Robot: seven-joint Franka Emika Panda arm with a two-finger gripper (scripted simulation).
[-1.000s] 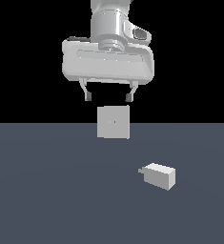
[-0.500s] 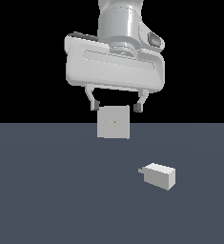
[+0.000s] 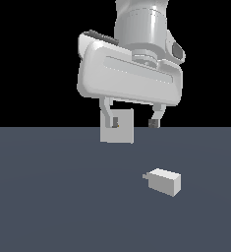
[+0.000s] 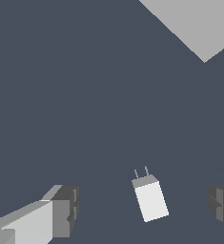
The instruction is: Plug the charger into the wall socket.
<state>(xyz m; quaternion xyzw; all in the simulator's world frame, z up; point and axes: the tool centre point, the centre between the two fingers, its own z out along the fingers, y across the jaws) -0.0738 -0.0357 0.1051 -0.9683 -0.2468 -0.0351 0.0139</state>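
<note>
The charger [image 3: 163, 181] is a small pale grey block lying on the dark floor, its short prongs pointing toward the exterior view's left. In the wrist view the charger [image 4: 150, 197] lies between my two fingertips, well below them. The wall socket [image 3: 123, 132] is a pale square plate standing upright behind, partly covered by one finger; a corner of the wall socket [image 4: 194, 24] shows in the wrist view. My gripper [image 3: 133, 122] hangs open in the air above and behind the charger, holding nothing.
A flat dark grey floor [image 3: 53, 197] stretches around both objects, with a black background above its far edge. Nothing else stands on it.
The gripper has come lower and nearer to the camera, shifting a little to the exterior view's right. Its jaws stay open. Charger and socket have not moved.
</note>
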